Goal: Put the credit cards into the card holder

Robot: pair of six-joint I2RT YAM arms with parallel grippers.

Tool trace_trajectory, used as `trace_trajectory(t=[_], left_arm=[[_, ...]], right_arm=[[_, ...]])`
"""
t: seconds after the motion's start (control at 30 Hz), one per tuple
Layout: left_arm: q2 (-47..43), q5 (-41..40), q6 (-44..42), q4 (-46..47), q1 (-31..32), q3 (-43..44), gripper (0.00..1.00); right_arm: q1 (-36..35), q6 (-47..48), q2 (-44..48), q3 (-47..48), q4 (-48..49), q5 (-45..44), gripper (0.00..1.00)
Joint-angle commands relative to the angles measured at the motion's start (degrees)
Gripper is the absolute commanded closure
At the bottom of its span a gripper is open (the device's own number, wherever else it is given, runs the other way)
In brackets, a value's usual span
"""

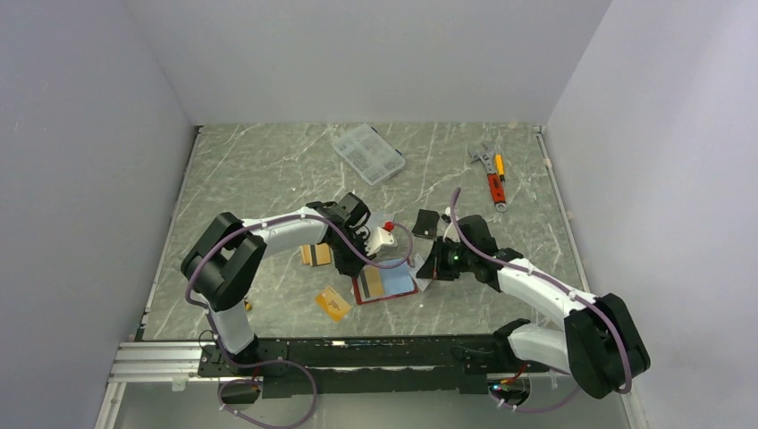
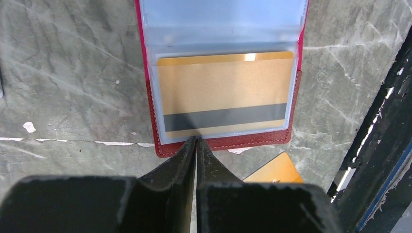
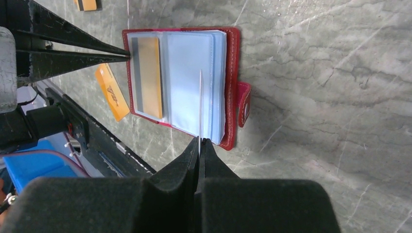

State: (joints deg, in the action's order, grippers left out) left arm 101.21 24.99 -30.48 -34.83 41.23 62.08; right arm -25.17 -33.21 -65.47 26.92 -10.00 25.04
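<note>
The red card holder [image 2: 221, 143] lies open on the table, its light blue sleeves up. An orange-gold credit card with a black stripe [image 2: 223, 92] sits inside a clear sleeve. My left gripper [image 2: 196, 139] is shut, its tips against the near edge of that sleeve. From the other side, my right gripper [image 3: 200, 141] is shut on a clear sleeve page [image 3: 199, 104], held upright and seen edge-on. A second orange credit card [image 2: 274, 170] lies on the table beside the holder, and a third [image 1: 315, 255] lies under the left arm. In the top view the holder [image 1: 384, 288] lies between both grippers.
A small black wallet [image 1: 426, 222] lies just behind the right gripper. At the back stand a clear compartment box [image 1: 367, 153], a wrench [image 1: 484, 159] and an orange-handled tool [image 1: 496, 185]. The black base rail [image 2: 384, 141] runs close beside the holder.
</note>
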Motion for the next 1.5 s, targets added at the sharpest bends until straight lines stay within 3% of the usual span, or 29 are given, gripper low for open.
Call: trace_trajectory(t=[0.0, 0.9, 1.47], left_arm=[[0.48, -0.43, -0.72, 0.06, 0.43, 0.66, 0.9], [-0.4, -0.73, -0.99, -0.08, 0.56, 0.48, 0.91], [-1.27, -0.63, -1.08, -0.75, 0.46, 0.95, 0.92]], right_arm=[[-0.15, 0.02, -1.27, -1.13, 3.05, 2.07, 1.0], [-4.36, -2.79, -6.32, -2.09, 8.02, 3.13, 1.0], [-6.21, -1.6, -3.13, 2.84, 2.8, 1.8, 1.0]])
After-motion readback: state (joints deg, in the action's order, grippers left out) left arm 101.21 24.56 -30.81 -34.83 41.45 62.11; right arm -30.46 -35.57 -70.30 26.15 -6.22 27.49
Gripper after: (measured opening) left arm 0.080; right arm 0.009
